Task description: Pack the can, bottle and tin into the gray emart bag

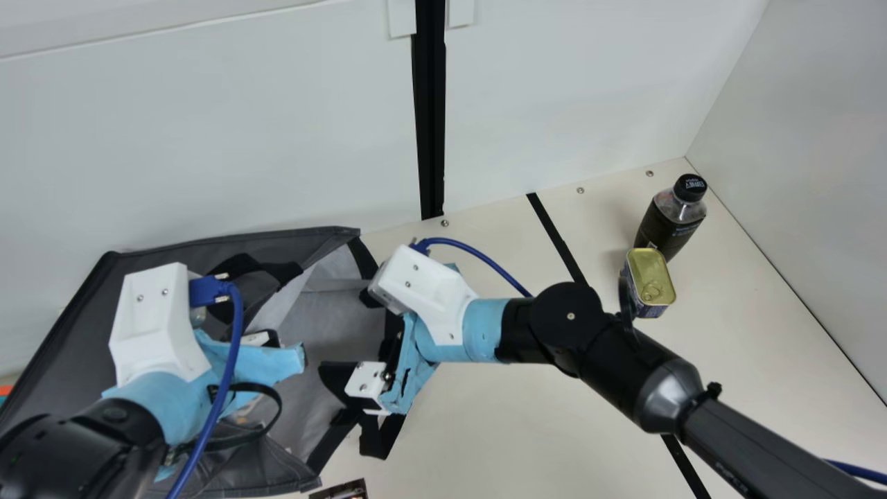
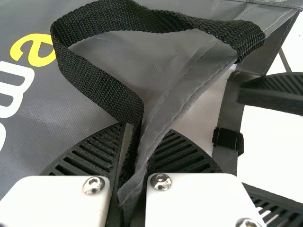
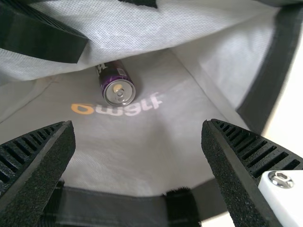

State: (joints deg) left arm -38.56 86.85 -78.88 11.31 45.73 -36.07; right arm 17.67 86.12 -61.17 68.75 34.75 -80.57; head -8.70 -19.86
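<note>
In the main view my left gripper (image 1: 267,357) is over the gray bag (image 1: 336,294); in the left wrist view the left gripper (image 2: 142,139) is shut on the bag's rim and black handle strap (image 2: 94,78). My right gripper (image 1: 352,339) stands at the bag's mouth in the main view. From its wrist, the right gripper (image 3: 137,130) is open with nothing held, facing the bag's inside, where the purple can (image 3: 117,85) lies. At the main view's right, the dark bottle (image 1: 672,222) stands on the table beside the tin (image 1: 650,281).
White walls (image 1: 208,138) rise behind the table (image 1: 499,430) and at its right. A small dark printed item (image 1: 341,489) lies near the bag at the bottom edge. My right forearm crosses the table's middle, left of the tin.
</note>
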